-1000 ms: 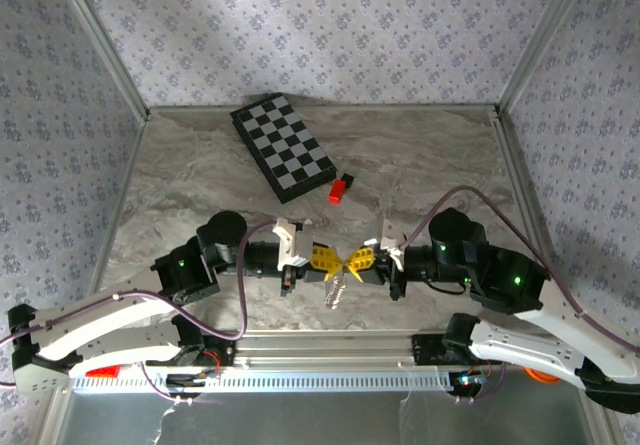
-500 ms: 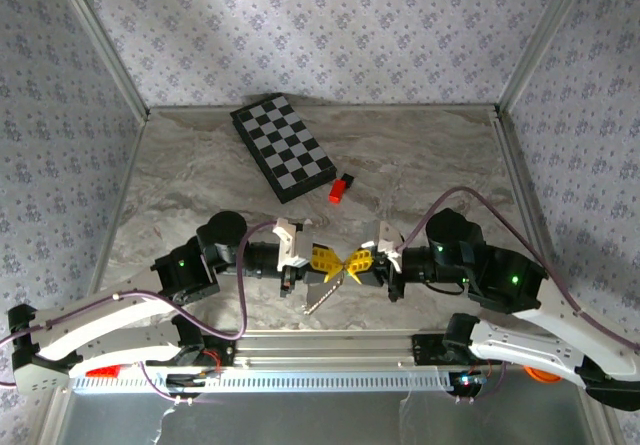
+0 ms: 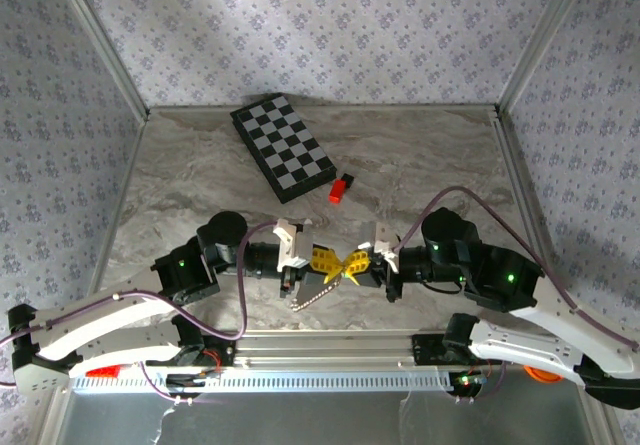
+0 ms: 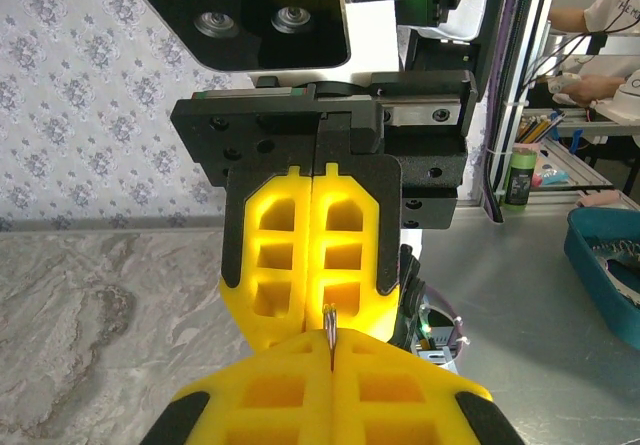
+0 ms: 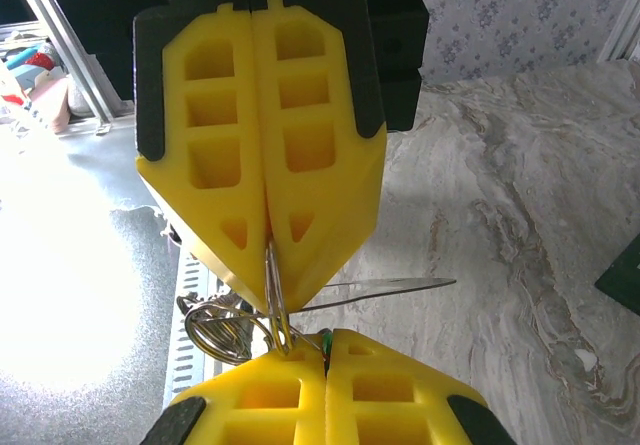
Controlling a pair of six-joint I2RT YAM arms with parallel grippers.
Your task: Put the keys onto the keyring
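High over the table's front middle, my two grippers meet tip to tip. My left gripper is shut on the keyring, whose thin wire loop stands edge-on in the yellow fingertips. Its silvery coils bulge beside the tips, and a pale chain-like length dangles toward the near rail. My right gripper is shut, with a sliver of the key's green head between its tips, right against the ring wire. A thin silver blade sticks out sideways over the marble.
A black-and-grey checkerboard lies at the back left of centre, with a small red-and-black block just in front of it. The aluminium rail runs along the near edge. Patterned walls close off three sides.
The dangling part of the keyring has swung left, toward the left arm. The right gripper has edged slightly left, closer against the left fingertips. Both stay shut.
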